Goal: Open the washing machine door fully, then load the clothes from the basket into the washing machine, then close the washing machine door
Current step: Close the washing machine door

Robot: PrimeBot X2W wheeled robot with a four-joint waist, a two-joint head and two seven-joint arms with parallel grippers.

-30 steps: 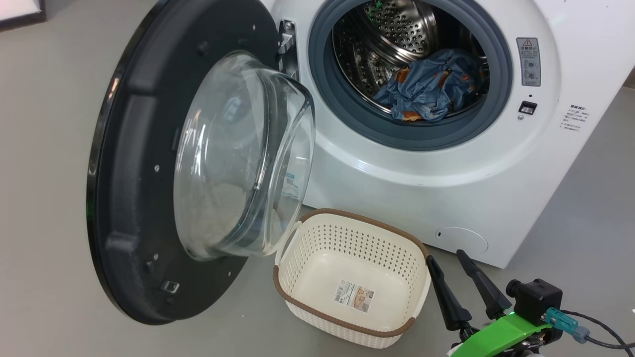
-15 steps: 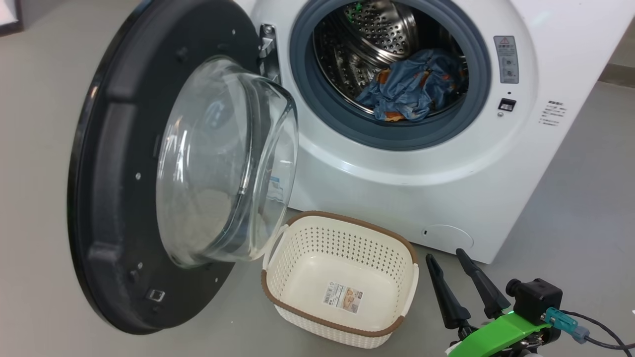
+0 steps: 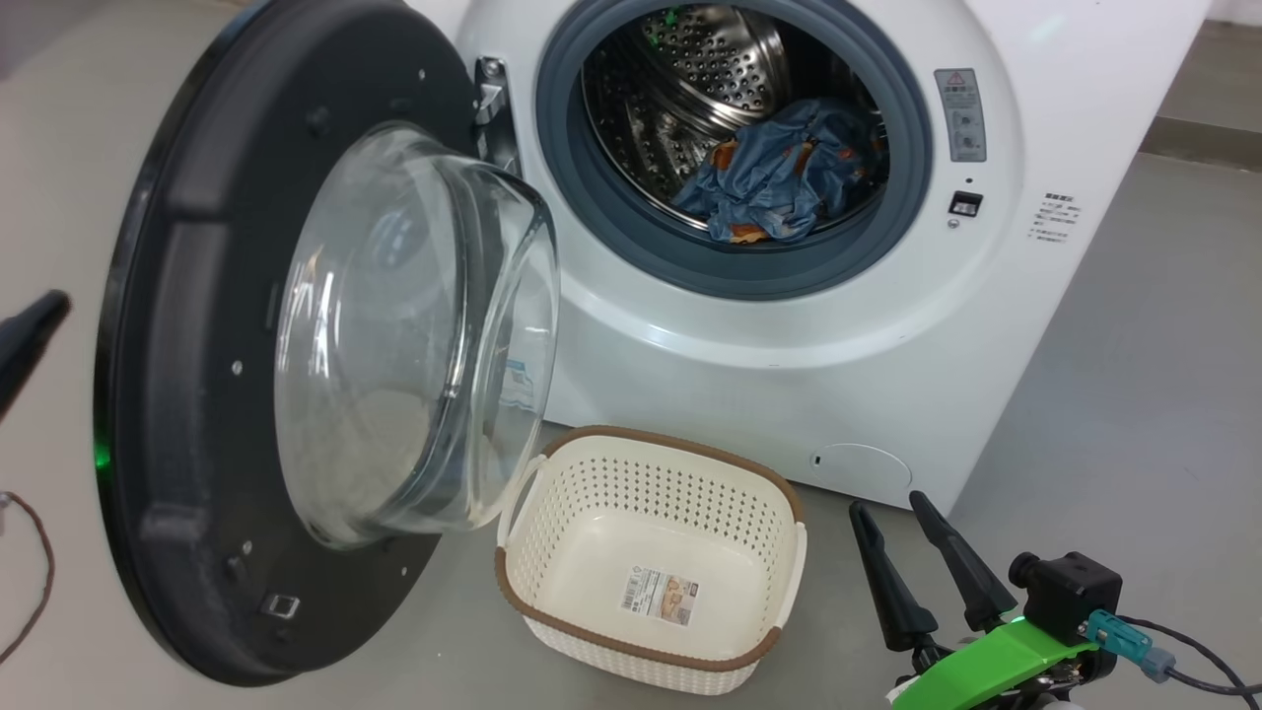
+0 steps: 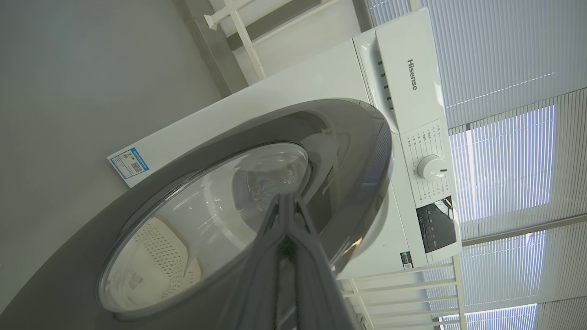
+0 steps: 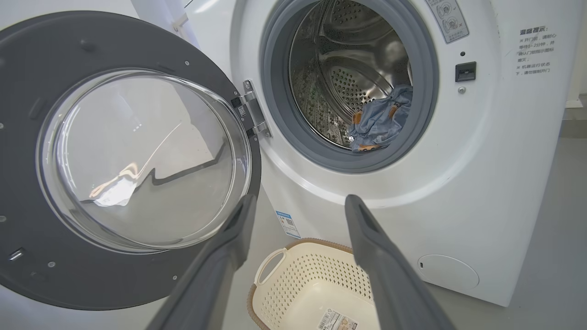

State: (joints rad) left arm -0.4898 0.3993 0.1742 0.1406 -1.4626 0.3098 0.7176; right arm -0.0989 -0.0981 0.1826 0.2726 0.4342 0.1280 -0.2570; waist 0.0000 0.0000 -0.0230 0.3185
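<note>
Blue clothes point(image 3: 759, 182) lie in the steel drum point(image 3: 690, 69) — left hand point(image 4: 283, 199) pinched together, right hand point(image 3: 885, 505) spread apart beside the basket point(image 3: 631, 493).

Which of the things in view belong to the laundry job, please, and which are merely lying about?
Belonging to the job: washing machine, washing machine door, clothes in the drum, empty basket.
Just lying about: window blinds.
</note>
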